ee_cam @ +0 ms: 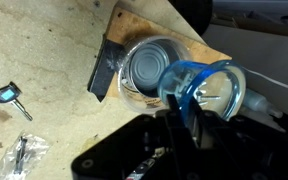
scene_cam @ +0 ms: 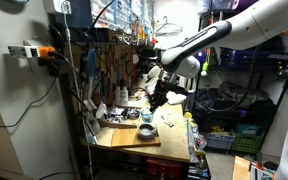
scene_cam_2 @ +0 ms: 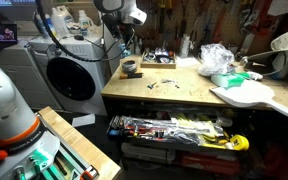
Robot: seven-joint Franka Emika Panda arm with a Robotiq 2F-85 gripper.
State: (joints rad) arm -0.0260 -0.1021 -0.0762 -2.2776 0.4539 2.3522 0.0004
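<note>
Gripper: black body fills the 6 o'clock edge of the wrist view. The finger gap is narrow, clamped on the cup. In both exterior views it hangs low over the workbench, pointing down.

Item 1, clear cup: blue rim, right at the fingertips, at 12 o'clock from them. Its mouth faces up toward the camera, so its long axis runs roughly along the line of sight, tipped a little toward 10 o'clock. The fingers grip it.

Item 2, round grey tin: at 11 o'clock from the gripper, just beside the cup and overlapped by its rim, seen end-on.

Item 3, wooden board: under tin and cup, with a corner toward 12 o'clock.

Item 4, black block: at 10 o'clock, against the tin's side.

Item 5, small blue-headed key: at 9 o'clock, well apart on the bare bench, shaft pointing toward 4 o'clock.

Item 6, clear plastic bag holding a black bit: at 8 o'clock, near the picture's edge.
</note>
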